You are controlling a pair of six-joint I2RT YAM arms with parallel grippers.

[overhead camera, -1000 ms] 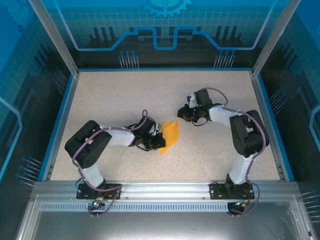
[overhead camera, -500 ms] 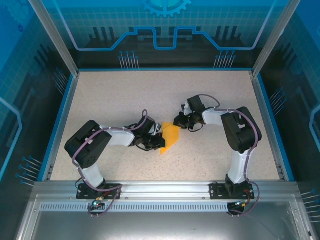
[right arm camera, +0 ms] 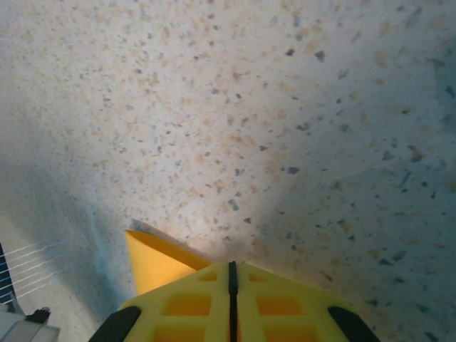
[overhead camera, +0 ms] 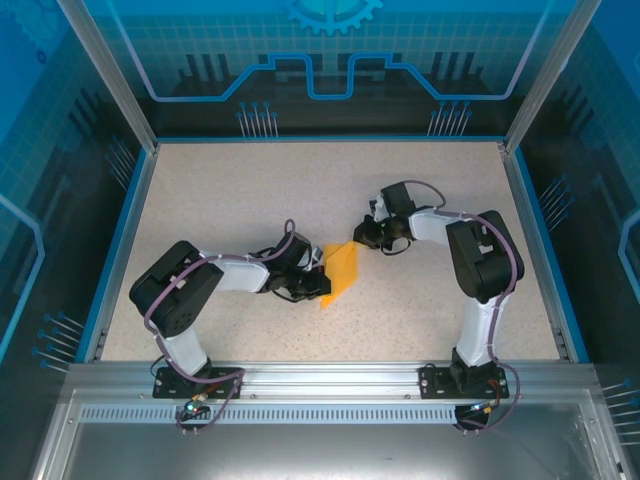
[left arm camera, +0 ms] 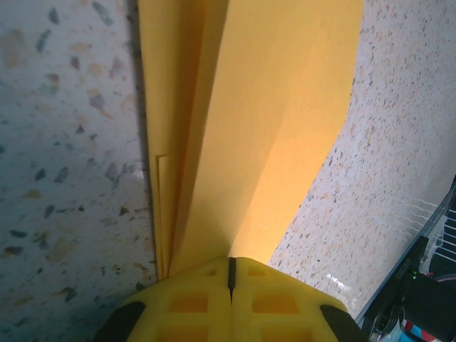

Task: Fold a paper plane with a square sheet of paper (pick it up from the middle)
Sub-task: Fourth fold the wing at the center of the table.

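Desk [overhead camera: 250, 190]: flat, matte beige surface with fine dark speckle, framed by a blue rim, with wide bare room toward the far edge and both side rims. Left arm [overhead camera: 185, 290] lies low and reaches right; right arm [overhead camera: 480, 270] bends inward toward the centre. The paper sheet [overhead camera: 340, 273] is a smooth orange-yellow piece, folded into a long angular shape with straight edges, and sits just right of desk centre between the two hands. On the left wrist camera I see the paper sheet [left arm camera: 271, 128] as stacked layers with sharp creases along its left side; its right flap bows up off the desk. Left hand [overhead camera: 318, 280]: yellow waffle-pattern pads pressed together, and the layers run straight into the seam of the left hand [left arm camera: 230, 274], so I log it as clamped on the sheet's edge. Right hand [overhead camera: 362, 235] is at the sheet's far tip. Right hand [right arm camera: 231, 274]: pads together, only a thin dark seam. One pointed corner of the paper sheet [right arm camera: 153, 260] pokes out beside the left pad; I cannot tell whether it is pinched.
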